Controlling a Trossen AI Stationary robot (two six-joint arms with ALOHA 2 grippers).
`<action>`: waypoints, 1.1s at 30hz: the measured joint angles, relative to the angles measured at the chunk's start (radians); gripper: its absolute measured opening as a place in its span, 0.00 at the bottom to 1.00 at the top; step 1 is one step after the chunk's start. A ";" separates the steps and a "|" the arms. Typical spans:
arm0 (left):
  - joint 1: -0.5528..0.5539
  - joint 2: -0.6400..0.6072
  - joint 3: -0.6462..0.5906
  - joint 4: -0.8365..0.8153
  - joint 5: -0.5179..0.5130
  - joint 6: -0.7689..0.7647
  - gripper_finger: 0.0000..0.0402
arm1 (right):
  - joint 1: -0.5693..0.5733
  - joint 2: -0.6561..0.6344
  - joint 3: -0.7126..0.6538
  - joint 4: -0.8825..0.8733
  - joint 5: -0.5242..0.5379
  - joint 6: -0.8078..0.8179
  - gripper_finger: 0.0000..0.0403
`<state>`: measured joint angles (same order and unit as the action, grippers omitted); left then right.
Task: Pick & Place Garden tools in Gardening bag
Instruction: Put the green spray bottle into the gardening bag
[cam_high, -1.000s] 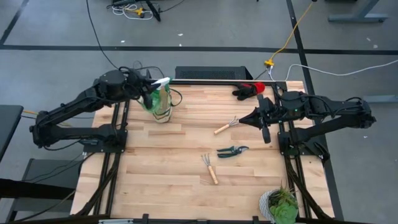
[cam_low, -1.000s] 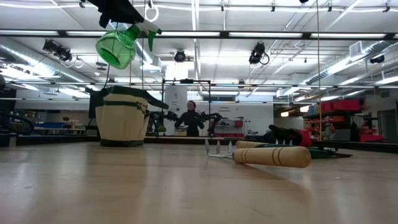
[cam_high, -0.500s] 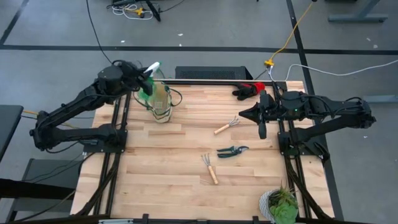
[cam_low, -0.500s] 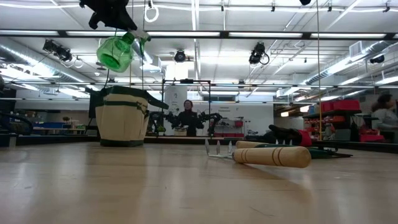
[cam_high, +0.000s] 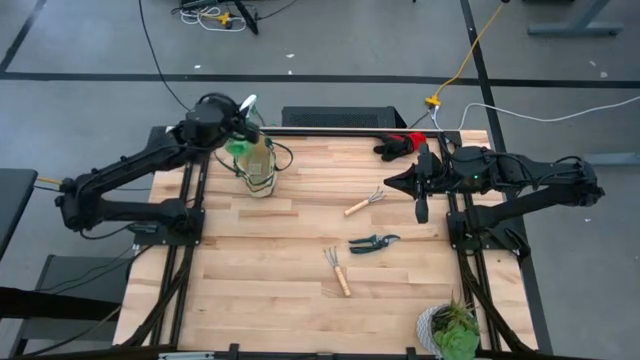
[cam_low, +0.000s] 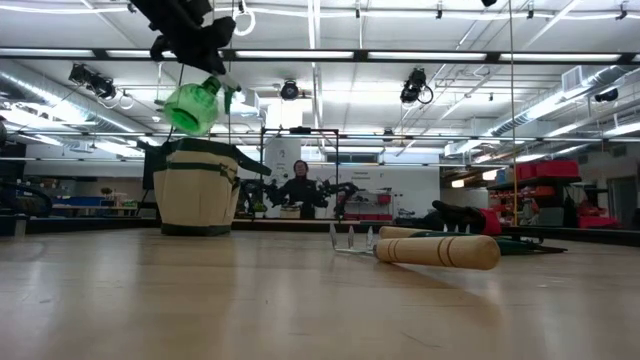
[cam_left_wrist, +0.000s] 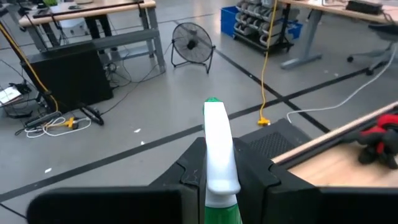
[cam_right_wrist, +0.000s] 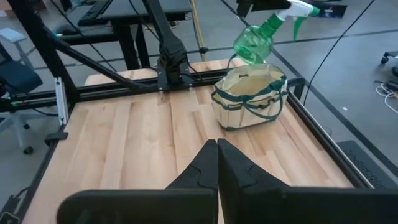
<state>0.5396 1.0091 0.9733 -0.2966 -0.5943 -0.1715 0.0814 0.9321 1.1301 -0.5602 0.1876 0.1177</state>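
Observation:
A bright green spray bottle (cam_low: 193, 105) with a white head hangs over the beige gardening bag (cam_high: 260, 172), which stands on its base at the table's far left. My left gripper (cam_high: 228, 125) is shut on the bottle, which also shows in the right wrist view (cam_right_wrist: 255, 40) above the bag (cam_right_wrist: 250, 96). Two wooden-handled rakes (cam_high: 363, 203) (cam_high: 337, 270), dark pruning shears (cam_high: 373, 242) and red-and-black gloves (cam_high: 400, 143) lie on the table. My right gripper (cam_high: 390, 183) hovers shut above the table's right side, holding nothing. My left gripper pinches the bottle's white spray head (cam_left_wrist: 217, 155) between its two fingers (cam_left_wrist: 189, 171), one on each side. The fingers come from the table's left, nearly level. The green body (cam_right_wrist: 252, 43) hangs tilted below them, clear of the bag's rim.
A potted plant (cam_high: 452, 328) stands at the table's near right corner. A rake's handle (cam_low: 438, 250) lies close in front of the low camera. Bare wood spreads across the table's near left half. A person stands in the room far behind the table.
My left gripper has swung toward the table's far edge, turned and sunk a little, still shut on the bottle. The bottle has turned with it, its white head now pointing toward the far edge, and its body hangs lower over the bag.

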 joint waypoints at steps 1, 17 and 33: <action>0.000 0.012 0.000 0.011 -0.002 0.000 0.14 | 0.000 0.000 0.000 0.000 0.009 0.001 0.00; 0.003 0.191 0.000 0.025 -0.171 -0.105 0.14 | 0.000 0.000 0.000 0.000 0.032 0.005 0.00; 0.002 0.281 0.001 0.034 -0.251 -0.207 0.14 | 0.000 0.000 0.000 0.001 0.032 0.005 0.00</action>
<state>0.5415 1.2900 0.9741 -0.2630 -0.8448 -0.3780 0.0816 0.9321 1.1301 -0.5594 0.2199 0.1223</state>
